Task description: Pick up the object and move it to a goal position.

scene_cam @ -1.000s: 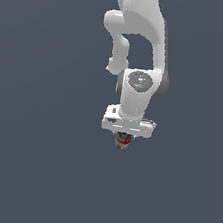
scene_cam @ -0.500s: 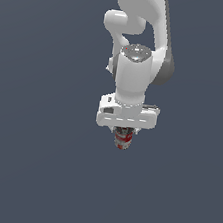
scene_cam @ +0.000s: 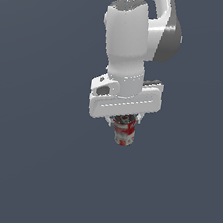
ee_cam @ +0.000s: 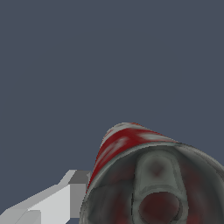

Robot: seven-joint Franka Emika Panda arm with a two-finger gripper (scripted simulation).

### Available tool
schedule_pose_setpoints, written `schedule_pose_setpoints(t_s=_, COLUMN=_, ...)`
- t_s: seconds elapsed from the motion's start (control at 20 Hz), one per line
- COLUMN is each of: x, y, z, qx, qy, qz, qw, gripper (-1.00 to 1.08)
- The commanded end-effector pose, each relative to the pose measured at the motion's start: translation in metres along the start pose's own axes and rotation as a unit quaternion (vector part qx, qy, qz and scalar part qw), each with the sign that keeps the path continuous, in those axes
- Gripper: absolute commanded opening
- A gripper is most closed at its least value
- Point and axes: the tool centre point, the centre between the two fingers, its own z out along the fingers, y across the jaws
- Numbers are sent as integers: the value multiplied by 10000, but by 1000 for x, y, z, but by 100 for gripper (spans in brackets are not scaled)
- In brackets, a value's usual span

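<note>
The jaws are closed on the can (scene_cam: 124, 132), which hangs upright directly under the white gripper (scene_cam: 125, 121). Its red-and-white sides and lower edge touch nothing; plain grey open space surrounds it everywhere.

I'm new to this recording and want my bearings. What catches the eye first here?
The white arm hangs down the middle of the exterior view against plain dark grey. Under its claw a small red-and-white can is gripped by its top. In the wrist view the can's dark metallic top fills the foreground, with one pale finger beside it.
</note>
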Motion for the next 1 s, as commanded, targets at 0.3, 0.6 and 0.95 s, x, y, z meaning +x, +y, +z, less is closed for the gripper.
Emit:
schedule_pose_setpoints(t_s=0.3, x=29, y=6, z=-70, qx=281, qy=521, qz=-616, qw=9963, gripper=-100)
schedule_pose_setpoints(t_s=0.6, x=46, y=11, z=-120, qx=491, qy=873, qz=-1046, qw=9895, gripper=-100)
schedule_pose_setpoints(t_s=0.95, x=61, y=18, z=-178, qx=736, qy=1272, qz=-1535, qw=9772, gripper=-100)
